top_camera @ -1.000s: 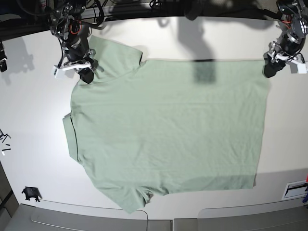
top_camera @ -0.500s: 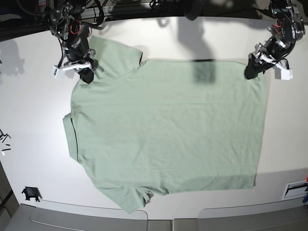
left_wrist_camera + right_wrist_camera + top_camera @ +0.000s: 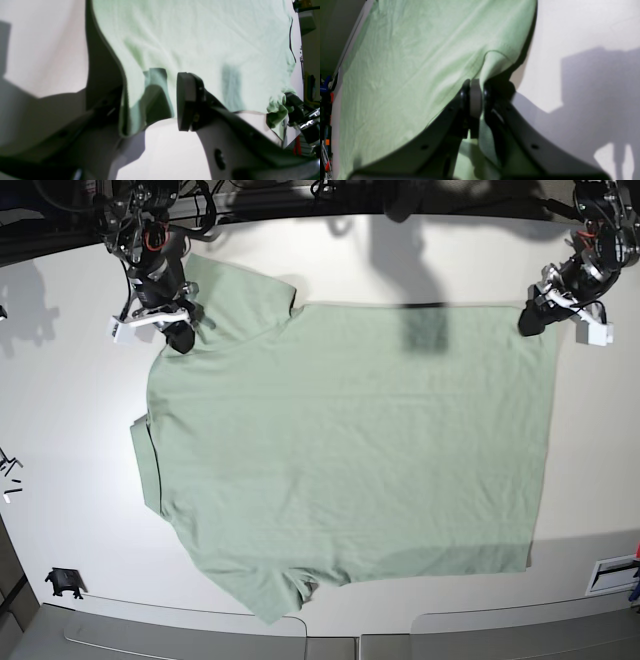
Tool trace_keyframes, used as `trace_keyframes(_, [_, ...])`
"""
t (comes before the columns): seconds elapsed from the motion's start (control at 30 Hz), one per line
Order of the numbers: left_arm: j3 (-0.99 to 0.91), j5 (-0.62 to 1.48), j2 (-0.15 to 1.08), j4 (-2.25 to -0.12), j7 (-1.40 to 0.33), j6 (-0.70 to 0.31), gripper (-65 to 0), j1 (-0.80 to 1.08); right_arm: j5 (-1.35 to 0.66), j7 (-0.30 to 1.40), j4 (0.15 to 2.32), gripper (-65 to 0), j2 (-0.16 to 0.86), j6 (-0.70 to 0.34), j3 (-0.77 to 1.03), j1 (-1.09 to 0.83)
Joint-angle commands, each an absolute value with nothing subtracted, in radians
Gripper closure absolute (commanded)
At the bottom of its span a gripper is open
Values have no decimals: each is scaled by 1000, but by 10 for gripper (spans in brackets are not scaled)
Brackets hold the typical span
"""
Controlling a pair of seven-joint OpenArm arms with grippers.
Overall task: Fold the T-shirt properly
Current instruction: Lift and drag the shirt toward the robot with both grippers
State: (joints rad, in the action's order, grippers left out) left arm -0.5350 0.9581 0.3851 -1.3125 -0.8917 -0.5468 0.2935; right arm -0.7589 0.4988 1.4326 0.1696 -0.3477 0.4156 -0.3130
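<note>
The T-shirt (image 3: 345,445) lies spread flat on the white worktop (image 3: 70,430). At its far edge, the right wrist view shows the right hand (image 3: 476,98) clenched on fabric; the left wrist view shows the left hand (image 3: 150,100) parted astride the hem corner.

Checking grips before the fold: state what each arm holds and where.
Right gripper pinches the T-shirt at its shoulder edge. Left gripper holds nothing; its open jaws straddle the hem corner.

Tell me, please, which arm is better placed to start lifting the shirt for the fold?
The right. The right gripper is already shut on the shirt near its sleeve, while the left gripper is open astride the hem corner, with nothing pinched.
</note>
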Motion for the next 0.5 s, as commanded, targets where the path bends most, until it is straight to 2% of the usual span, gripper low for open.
trace_keyframes(0.0, [-537, 947, 400, -1316, -915, -528, -217, 299, -758, 506, 1441, 0, 180, -352, 419, -311])
trace_keyframes(0.13, [-537, 955, 400, -1316, -912, -529, -212, 299, -758, 506, 1440, 0, 180, -353, 419, -311])
trace_keyframes(0.17, [-537, 955, 400, -1316, -912, -529, -181, 299, -758, 506, 1440, 0, 180, -353, 419, -311])
trace_keyframes(0.23, [-537, 955, 399, -1316, -912, -529, -47, 299, -761, 506, 1441, 0, 180, -352, 419, -311])
trace_keyframes(0.27, [-537, 955, 399, -1316, -912, -529, 0, 299, -763, 506, 1441, 0, 180, -358, 419, -311])
trace_keyframes(0.47, [-537, 955, 400, -1316, -912, -529, 0, 299, -762, 583, 1453, 0, 180, -511, 419, -312])
